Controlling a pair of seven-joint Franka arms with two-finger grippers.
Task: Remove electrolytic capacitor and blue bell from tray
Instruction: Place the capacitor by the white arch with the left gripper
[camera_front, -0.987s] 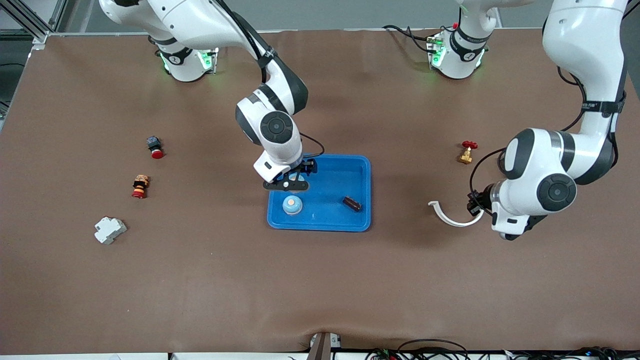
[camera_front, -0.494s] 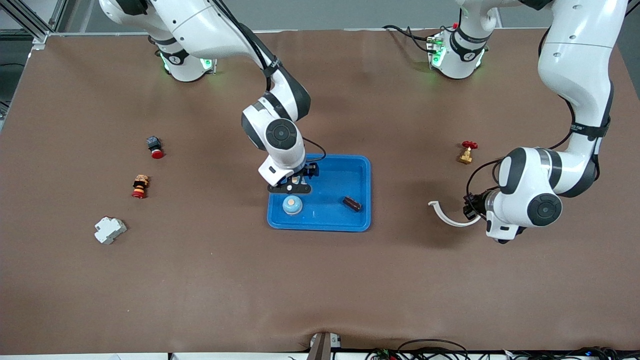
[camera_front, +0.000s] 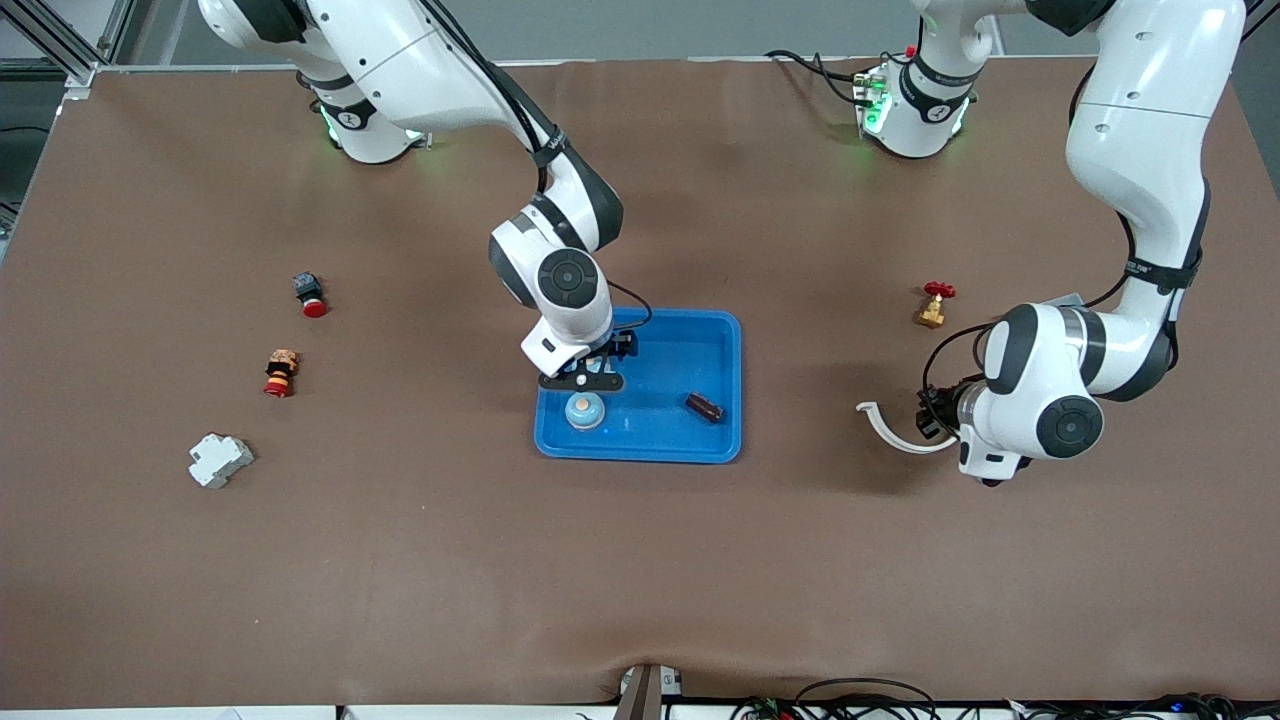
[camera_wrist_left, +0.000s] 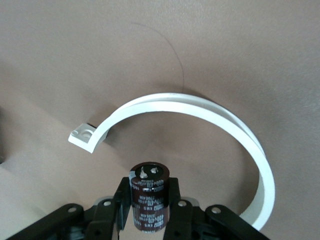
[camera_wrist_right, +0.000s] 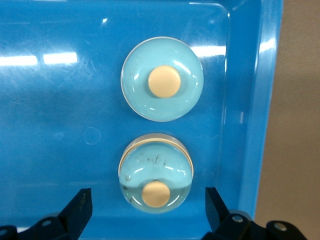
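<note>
We show the brown matte tabletop (camera_front: 640, 580) with the tray (camera_front: 700, 345), glossy blue plastic with a raised rim, at its middle. The right gripper (camera_front: 582, 380) hangs over the tray's corner toward the right arm's end, jaws spread wide to straddle the domed blue bell (camera_front: 585, 410) lying there, farther from the front camera. The left gripper (camera_front: 932, 418), low over the tabletop toward the left arm's edge, is clenched on the dark cylindrical electrolytic capacitor (camera_wrist_left: 148, 200), upright, beside a white curved clip (camera_front: 890, 428), presumably for setting down. A small dark piece (camera_front: 704, 407) in the tray we cannot identify.
</note>
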